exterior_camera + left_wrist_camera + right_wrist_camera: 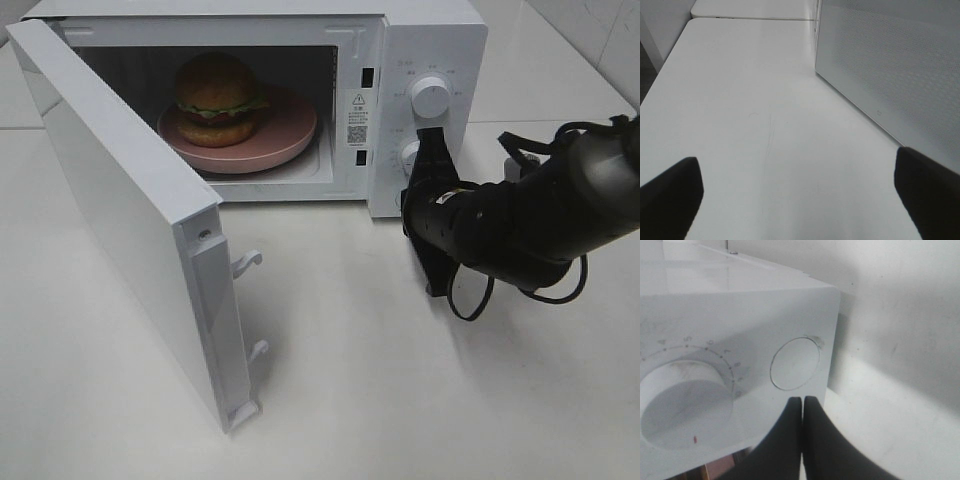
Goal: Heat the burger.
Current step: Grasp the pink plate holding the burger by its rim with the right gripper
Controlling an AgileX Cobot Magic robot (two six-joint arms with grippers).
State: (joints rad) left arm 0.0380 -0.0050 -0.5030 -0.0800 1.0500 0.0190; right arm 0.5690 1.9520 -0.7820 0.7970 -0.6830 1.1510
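Observation:
The burger (218, 97), with golden-brown bun, green lettuce and dark filling, sits on a round pink plate (290, 135) inside the white microwave (430, 40), whose door (120, 210) stands wide open. My right gripper (410, 198) is shut and empty at the bottom of the control panel. In the right wrist view its closed tips (802, 400) are just short of a round button (795, 364), beside a dial knob (685, 405). My left gripper (800, 200) is open and empty over the bare table, with the door's outer face (890, 65) next to it. It is not in the exterior view.
The open door reaches far out over the white table (380, 370) on the left. Two round knobs (431, 97) are on the microwave's panel. My right arm (540, 210) and its cables lie to the right of the microwave. A tiled wall stands at the back right.

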